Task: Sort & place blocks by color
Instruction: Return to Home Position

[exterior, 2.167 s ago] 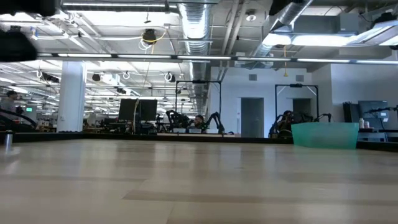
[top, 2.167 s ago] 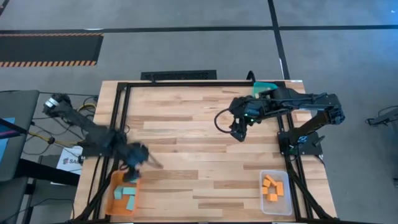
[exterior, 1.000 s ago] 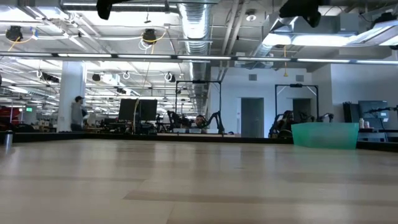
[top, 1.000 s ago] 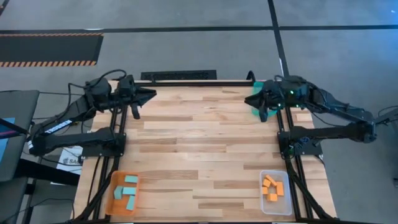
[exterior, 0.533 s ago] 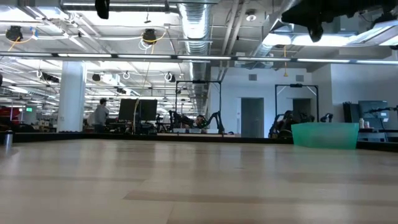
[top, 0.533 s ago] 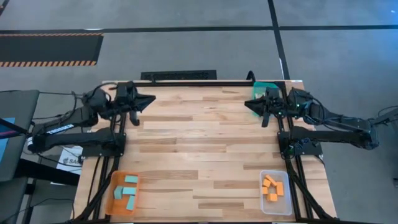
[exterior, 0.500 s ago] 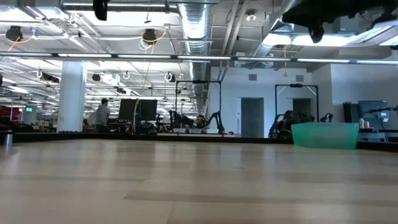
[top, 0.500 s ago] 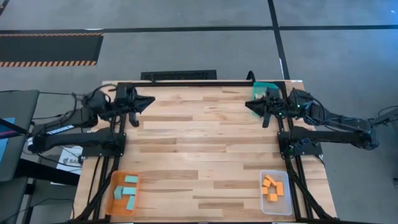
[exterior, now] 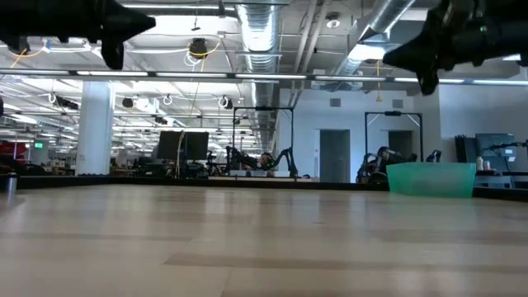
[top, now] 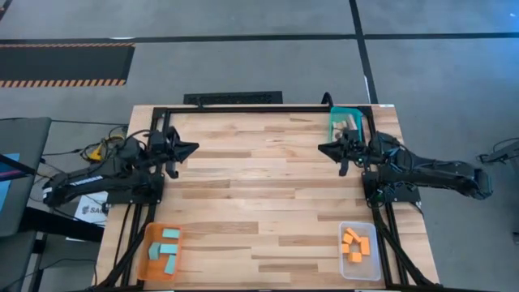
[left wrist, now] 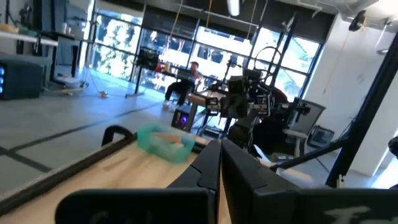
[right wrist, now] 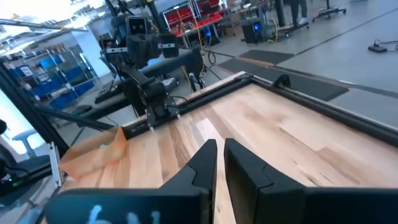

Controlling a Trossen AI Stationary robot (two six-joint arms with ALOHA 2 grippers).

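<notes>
Sorting is looking complete; homing is judged in hand. The left gripper (top: 191, 148) is hovering at the counter's (top: 259, 195) left edge, fingers together, empty; the right gripper (top: 324, 148) opposite, likewise. Teal blocks (top: 167, 248) are lying in the near-left orange tray (top: 151, 268); orange blocks (top: 355, 244) in the near-right clear tray (top: 365, 268); a teal tray (top: 336, 114) is sitting far right. The next move is calling for parking only; nothing is obstructing.

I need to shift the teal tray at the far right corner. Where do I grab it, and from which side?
Probably best to take the teal tray by its thin upright wall facing the table's middle. Come straight down from above, with one jaw inside and one outside. The tray is open-topped, and that wall lies close to the right gripper.
</notes>
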